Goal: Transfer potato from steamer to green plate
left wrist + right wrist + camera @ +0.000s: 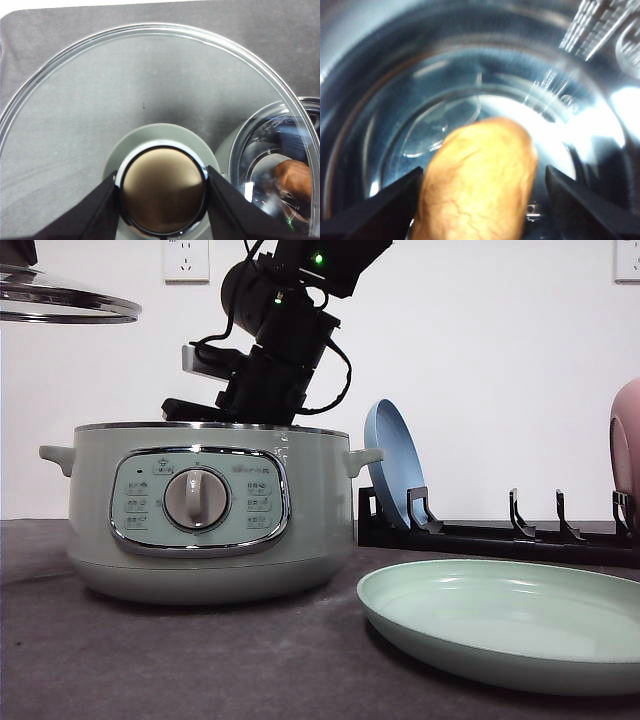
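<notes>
The pale green steamer [200, 510] stands on the left of the table with its lid off. My right arm [280, 340] reaches down into it from above. Inside the shiny pot, the brown-orange potato [477, 180] lies between the fingers of my right gripper [480, 210], which is open around it; one finger [395, 205] is close against it and a small gap shows at the other. The green plate [510, 625] sits at the front right. My left gripper [162, 200] is shut on the glass lid's knob [162, 190], holding the lid [60, 302] up at the left. Through the glass the potato [295, 179] shows in the pot.
Behind the green plate, a black dish rack [500, 532] holds an upright blue plate [395, 465]. A pink plate [627, 445] shows at the right edge. The table has a dark grey cloth [200, 660], and a white wall stands close behind.
</notes>
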